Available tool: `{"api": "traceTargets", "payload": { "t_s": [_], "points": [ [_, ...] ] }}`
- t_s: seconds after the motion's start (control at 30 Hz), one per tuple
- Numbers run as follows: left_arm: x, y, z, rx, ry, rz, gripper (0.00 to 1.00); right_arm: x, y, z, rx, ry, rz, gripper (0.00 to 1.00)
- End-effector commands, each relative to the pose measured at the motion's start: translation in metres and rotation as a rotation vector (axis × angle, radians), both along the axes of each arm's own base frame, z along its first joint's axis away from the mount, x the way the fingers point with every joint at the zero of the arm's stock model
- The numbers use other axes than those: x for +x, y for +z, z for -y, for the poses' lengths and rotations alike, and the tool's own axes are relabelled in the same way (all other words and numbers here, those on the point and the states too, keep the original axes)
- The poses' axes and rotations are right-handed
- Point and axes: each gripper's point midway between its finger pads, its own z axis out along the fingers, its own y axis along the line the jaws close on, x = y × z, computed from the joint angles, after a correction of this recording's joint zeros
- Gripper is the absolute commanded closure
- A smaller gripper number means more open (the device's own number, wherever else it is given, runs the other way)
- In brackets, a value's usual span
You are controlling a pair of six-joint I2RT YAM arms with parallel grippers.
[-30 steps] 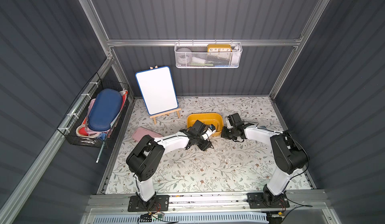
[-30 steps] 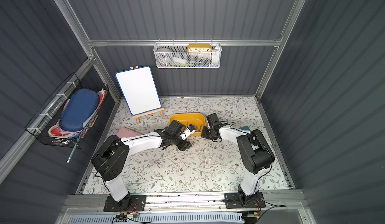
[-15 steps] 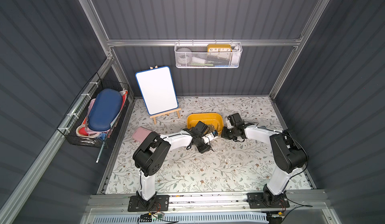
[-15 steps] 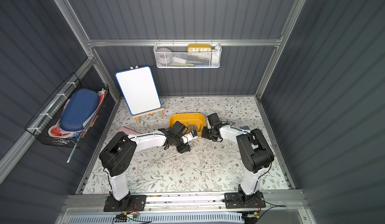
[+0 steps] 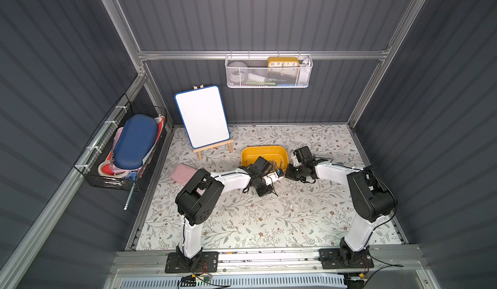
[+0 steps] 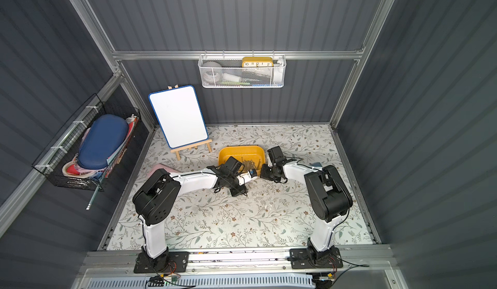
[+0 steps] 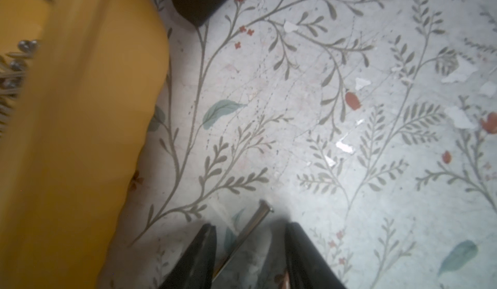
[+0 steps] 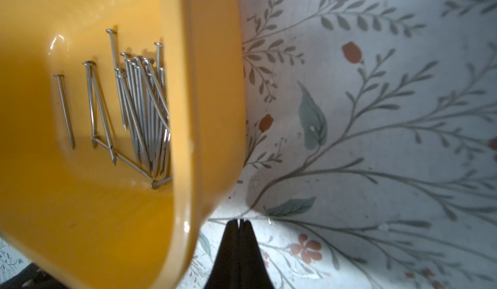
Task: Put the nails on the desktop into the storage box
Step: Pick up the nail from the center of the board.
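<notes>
The mustard-yellow storage box [image 5: 263, 150] [image 6: 241, 150] stands on the leafy desktop [image 5: 269, 220] with several grey nails [image 8: 139, 107] [image 6: 251, 163] inside. One nail [image 7: 259, 215] lies on the desktop just in front of the box wall [image 7: 80, 113]. My left gripper [image 7: 250, 227] [image 5: 263, 192] is down over it, jaws open on either side; the nail's shaft runs against one finger, and a gap shows to the other. My right gripper [image 8: 238, 221] [image 5: 288, 172] is shut and empty, tip low beside the box's outer wall [image 8: 209, 86] at its near right corner.
A whiteboard on a wooden easel [image 5: 201, 115] stands behind and left of the box. A flat pink case [image 5: 184, 173] lies by the left arm. A white mesh basket [image 5: 269, 72] hangs on the back wall, a black wire basket [image 5: 126, 145] on the left wall.
My left arm has shifted and its gripper now sits low on the desktop in front of the box, jaws narrower than before. The right arm has not moved.
</notes>
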Motion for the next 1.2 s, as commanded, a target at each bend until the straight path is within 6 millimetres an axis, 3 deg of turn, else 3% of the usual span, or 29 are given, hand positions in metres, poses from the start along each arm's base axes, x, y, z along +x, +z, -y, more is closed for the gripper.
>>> {"api": "traceTargets", "payload": {
  "t_s": [0.0,0.17,0.27,0.4,0.67,0.8,1.0,1.17],
  "points": [
    [-0.022,-0.034,-0.012,0.095,-0.027,-0.09,0.72,0.003,-0.002,0.001,-0.002,0.009,-0.002,1.0],
    [-0.032,-0.046,-0.016,0.119,-0.015,-0.134,0.93,-0.001,-0.001,-0.006,0.034,0.034,-0.017,1.0],
    [-0.032,-0.049,-0.019,0.132,0.017,-0.142,0.99,-0.002,-0.001,-0.006,0.035,0.035,-0.02,1.0],
    [-0.028,-0.047,-0.017,0.137,0.1,-0.179,1.0,-0.002,0.003,-0.007,0.046,0.03,-0.017,1.0],
    [-0.013,-0.004,-0.003,0.074,0.33,-0.262,1.0,-0.004,0.017,-0.002,0.045,0.014,-0.003,1.0],
    [-0.017,0.038,0.016,-0.035,0.39,-0.332,1.0,-0.004,0.026,0.001,0.05,0.004,0.003,1.0],
    [-0.019,0.087,0.025,-0.134,0.482,-0.409,1.0,-0.005,0.032,0.008,0.052,-0.013,0.006,1.0],
    [0.018,0.127,0.03,-0.186,0.581,-0.366,1.0,-0.008,0.038,0.015,0.055,-0.027,0.015,1.0]
  ]
}}
